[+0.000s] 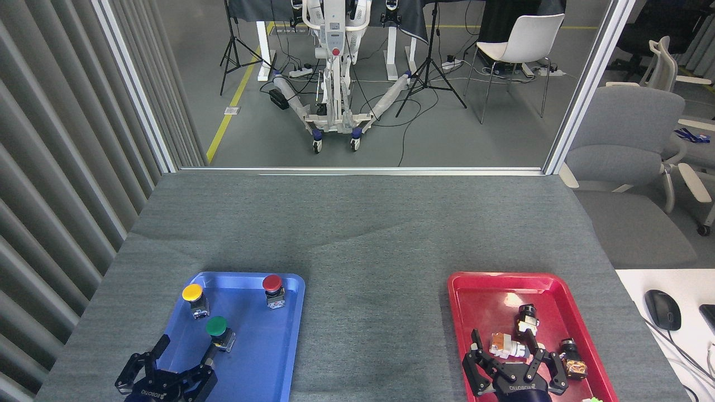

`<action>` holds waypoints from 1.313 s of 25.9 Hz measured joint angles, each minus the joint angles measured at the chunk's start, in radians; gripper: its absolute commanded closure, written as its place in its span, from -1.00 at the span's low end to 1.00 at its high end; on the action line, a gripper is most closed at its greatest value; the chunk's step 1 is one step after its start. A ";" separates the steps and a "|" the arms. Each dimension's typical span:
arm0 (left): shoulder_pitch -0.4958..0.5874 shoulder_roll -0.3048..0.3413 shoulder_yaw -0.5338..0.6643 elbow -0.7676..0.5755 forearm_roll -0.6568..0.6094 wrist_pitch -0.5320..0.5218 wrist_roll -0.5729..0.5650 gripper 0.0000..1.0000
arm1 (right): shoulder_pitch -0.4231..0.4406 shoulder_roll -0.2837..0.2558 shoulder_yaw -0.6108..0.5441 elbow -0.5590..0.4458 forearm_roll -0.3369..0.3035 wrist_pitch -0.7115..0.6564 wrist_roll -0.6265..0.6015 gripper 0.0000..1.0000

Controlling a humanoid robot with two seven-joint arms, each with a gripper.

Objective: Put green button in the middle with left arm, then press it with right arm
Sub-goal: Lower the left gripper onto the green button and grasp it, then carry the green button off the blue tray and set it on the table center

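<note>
The green button stands upright in the blue tray, between the tray's centre and its left side. My left gripper hovers open over the tray's near-left part, its right finger just short of the button's base. The middle of the grey table covering lies bare between the two trays. My right gripper hangs open over the near part of the red tray, holding nothing.
A yellow button and a red button stand at the back of the blue tray. Small electrical parts lie in the red tray. A computer mouse sits on a white desk at the right.
</note>
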 measured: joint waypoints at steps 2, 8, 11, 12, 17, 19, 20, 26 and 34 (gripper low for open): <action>-0.022 0.000 -0.010 0.039 -0.013 -0.008 -0.011 -0.99 | 0.001 0.001 0.000 0.000 0.000 0.000 0.000 -0.99; -0.086 0.000 -0.029 0.151 -0.026 -0.039 -0.029 -0.99 | 0.001 0.002 0.000 0.000 0.000 0.001 -0.002 -0.99; -0.115 -0.001 -0.038 0.181 -0.028 -0.042 -0.031 -0.98 | -0.001 0.000 -0.002 0.000 -0.001 0.001 -0.003 -0.99; -0.125 -0.001 -0.043 0.191 -0.029 -0.042 -0.032 -0.98 | -0.002 0.000 -0.003 0.000 -0.001 0.002 -0.003 -0.99; -0.179 -0.002 -0.081 0.237 -0.029 -0.044 -0.037 -0.98 | -0.003 -0.001 -0.005 0.000 -0.001 0.002 -0.003 -0.99; -0.191 -0.003 -0.088 0.258 -0.029 -0.044 -0.037 -0.97 | -0.001 0.003 -0.009 0.000 0.003 -0.005 -0.004 -0.99; -0.198 -0.004 -0.090 0.269 -0.029 -0.044 -0.037 -0.91 | -0.001 0.006 -0.014 0.000 0.009 -0.014 -0.005 -0.99; -0.229 -0.010 -0.094 0.323 -0.029 -0.036 -0.037 -0.23 | 0.006 0.049 -0.057 0.000 0.073 -0.071 -0.005 -0.99; -0.237 -0.007 -0.095 0.347 -0.029 -0.043 -0.030 0.94 | 0.007 0.099 -0.104 0.000 0.106 -0.132 -0.002 -0.99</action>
